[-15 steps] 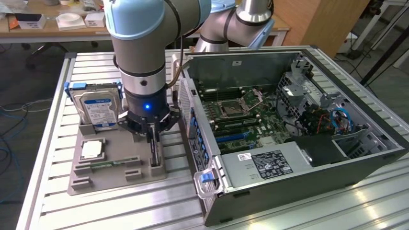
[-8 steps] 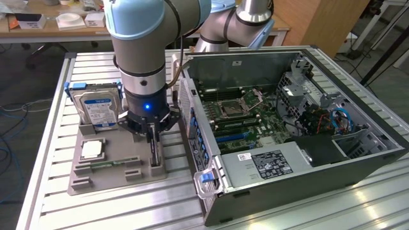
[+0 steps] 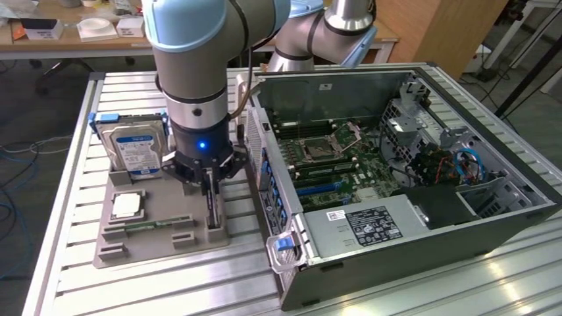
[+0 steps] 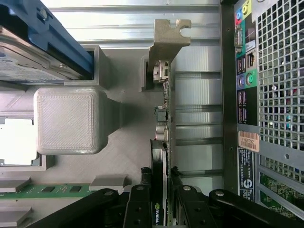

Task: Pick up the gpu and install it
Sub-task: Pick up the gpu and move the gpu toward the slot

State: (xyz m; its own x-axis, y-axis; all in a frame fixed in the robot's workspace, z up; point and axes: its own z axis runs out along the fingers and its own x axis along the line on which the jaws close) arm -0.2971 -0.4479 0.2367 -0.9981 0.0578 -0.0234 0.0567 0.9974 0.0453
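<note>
The gpu [image 3: 212, 214] stands on edge in a slot of the grey holder tray [image 3: 149, 253], at the side nearest the open computer case [image 3: 491, 224]. My gripper [image 3: 207, 187] reaches straight down onto it. From the wrist, the gpu [image 4: 161, 118] shows edge-on as a thin dark card with its silver bracket [image 4: 167, 40] at the far end. The black fingers [image 4: 140, 206] sit close against both faces of the card, so my gripper [image 4: 159, 202] is shut on it. The card still rests in the tray.
On the tray are also a silver hard drive [image 3: 133, 148] in a blue frame, a processor [image 3: 128, 205] and a green memory stick [image 3: 145, 225]. The case's rear panel [image 4: 275, 95] stands just beside the card. The motherboard [image 3: 333, 164] lies exposed inside the case.
</note>
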